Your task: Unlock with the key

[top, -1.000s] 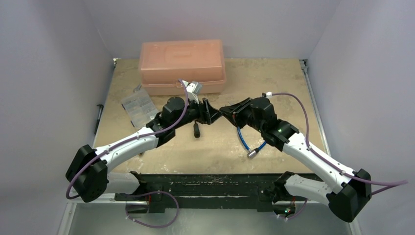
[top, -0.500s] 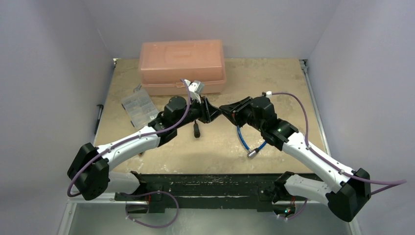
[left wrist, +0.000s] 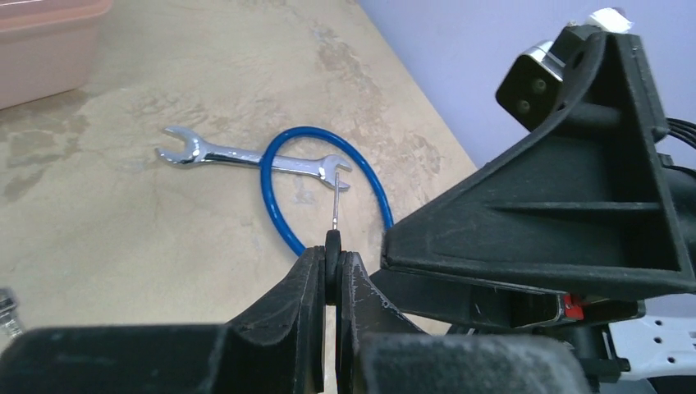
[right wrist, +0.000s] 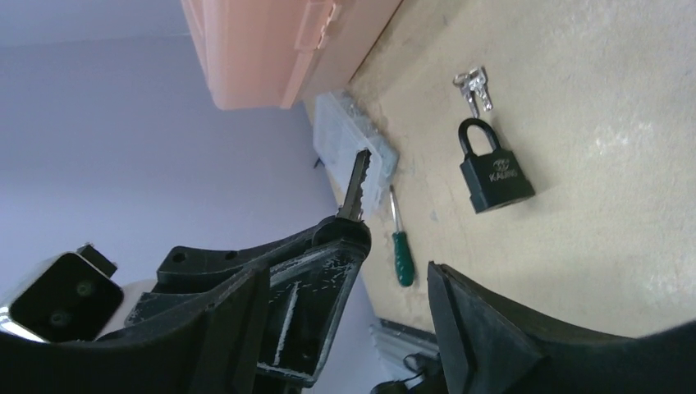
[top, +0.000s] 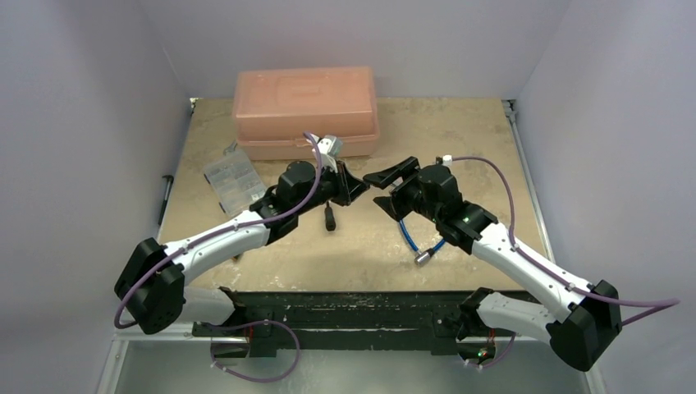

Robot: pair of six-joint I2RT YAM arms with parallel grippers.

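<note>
The key (left wrist: 331, 261) has a round black head pinched edge-on between my left gripper's (left wrist: 331, 275) shut fingers, and its thin metal blade (left wrist: 336, 201) points away from the wrist. In the right wrist view the key (right wrist: 355, 190) sticks up from the left gripper's fingertips (right wrist: 320, 279). My right gripper (right wrist: 345, 275) stands open around them, apart from the key. From above, the left gripper (top: 354, 187) and right gripper (top: 382, 187) face each other mid-table. The black padlock (right wrist: 492, 176) lies shut on the table, below them (top: 330, 217).
A pink plastic box (top: 305, 103) stands at the back, with a clear case (top: 232, 176) to its left. Silver keys (right wrist: 473, 86) and a green screwdriver (right wrist: 401, 258) lie near the padlock. A blue cable loop (left wrist: 283, 205) and a wrench (left wrist: 222, 153) lie to the right.
My left gripper has closed on the key's head. My right gripper has opened and let go of the key.
</note>
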